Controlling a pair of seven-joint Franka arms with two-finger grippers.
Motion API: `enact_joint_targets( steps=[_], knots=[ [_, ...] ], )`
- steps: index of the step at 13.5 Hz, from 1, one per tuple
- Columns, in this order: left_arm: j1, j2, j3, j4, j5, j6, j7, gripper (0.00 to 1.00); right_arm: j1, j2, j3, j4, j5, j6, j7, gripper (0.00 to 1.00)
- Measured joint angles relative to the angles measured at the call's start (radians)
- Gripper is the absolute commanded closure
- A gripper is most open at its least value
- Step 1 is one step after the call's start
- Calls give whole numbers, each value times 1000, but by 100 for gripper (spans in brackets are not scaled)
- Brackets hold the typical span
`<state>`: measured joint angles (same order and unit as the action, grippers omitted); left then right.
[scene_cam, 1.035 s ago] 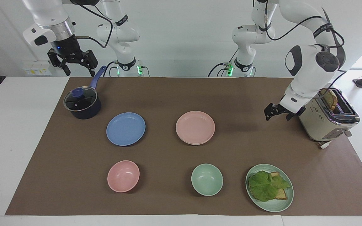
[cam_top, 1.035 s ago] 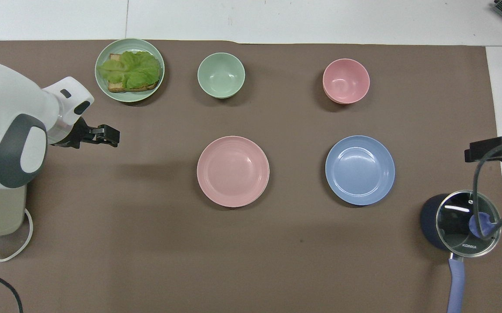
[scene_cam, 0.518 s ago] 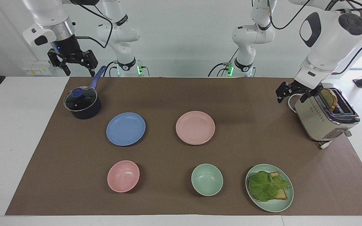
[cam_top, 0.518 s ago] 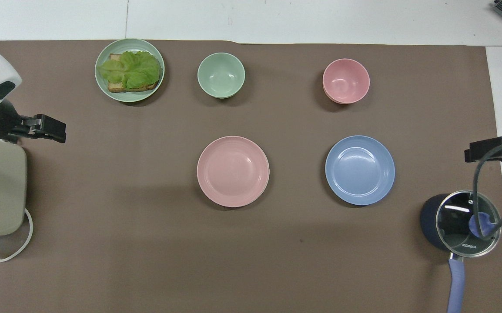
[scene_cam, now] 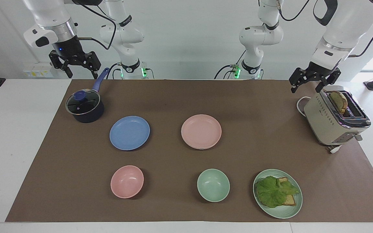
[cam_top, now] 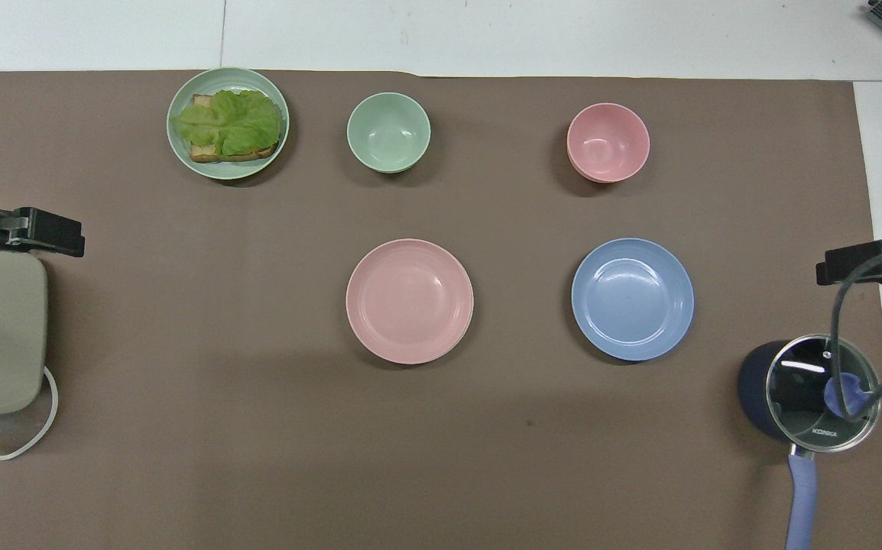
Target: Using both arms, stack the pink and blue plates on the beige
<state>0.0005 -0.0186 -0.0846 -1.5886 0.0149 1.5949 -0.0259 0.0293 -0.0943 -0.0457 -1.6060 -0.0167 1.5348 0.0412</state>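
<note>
The pink plate (scene_cam: 201, 130) (cam_top: 409, 299) lies mid-mat, and a thin paler rim shows under its edge. No other part of a beige plate is in view. Beside it, toward the right arm's end, the blue plate (scene_cam: 129, 132) (cam_top: 632, 298) lies alone on the mat. My left gripper (scene_cam: 306, 88) (cam_top: 53, 233) hangs open and empty in the air by the toaster's end. My right gripper (scene_cam: 80, 73) (cam_top: 863, 264) waits open and empty high up near the saucepan.
A lidded dark saucepan (scene_cam: 85, 106) stands at the right arm's end, a beige toaster (scene_cam: 333, 120) with a bread slice at the left arm's. Farthest from the robots are a pink bowl (scene_cam: 127, 181), a green bowl (scene_cam: 213, 185) and a green plate (scene_cam: 291, 210) with lettuce on bread.
My left arm has risen almost straight up, from low beside the toaster to above its end. The right arm and all dishes have stayed put.
</note>
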Motion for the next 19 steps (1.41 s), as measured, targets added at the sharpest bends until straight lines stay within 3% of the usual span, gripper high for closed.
enact_joint_targets(
  steps=[11,19],
  knots=[
    [2,1,0,0,0,0,0,0,-19,0,-16,-2,0,14,-12,0],
    [3,1,0,0,0,0,0,0,-19,39,-16,-158,0,218,-20,0]
  ],
)
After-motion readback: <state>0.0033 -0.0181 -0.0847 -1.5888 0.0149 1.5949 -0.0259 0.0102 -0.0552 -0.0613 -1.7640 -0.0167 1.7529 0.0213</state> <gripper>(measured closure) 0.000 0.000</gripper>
